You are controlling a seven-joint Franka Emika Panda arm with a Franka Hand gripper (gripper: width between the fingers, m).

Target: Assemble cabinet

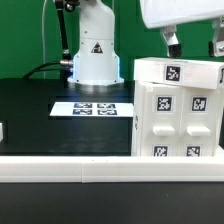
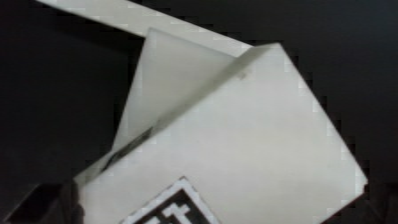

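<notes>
The cabinet (image 1: 177,108) is seen standing upright on the black table (image 1: 40,115), toward the exterior view's right, close behind the white rail (image 1: 60,168) at the front edge. Square black-and-white tags are carried on its top and on the small panels of its front. The gripper (image 1: 192,42) is held just above the cabinet's top, its two fingers pointing down and spread apart, nothing being pinched between the jaws. The marker board (image 1: 93,109) lies flat on the table, between the robot's base (image 1: 94,55) and the cabinet. In the wrist view, white cabinet surfaces (image 2: 231,130) and part of a tag are shown against the dark table.
</notes>
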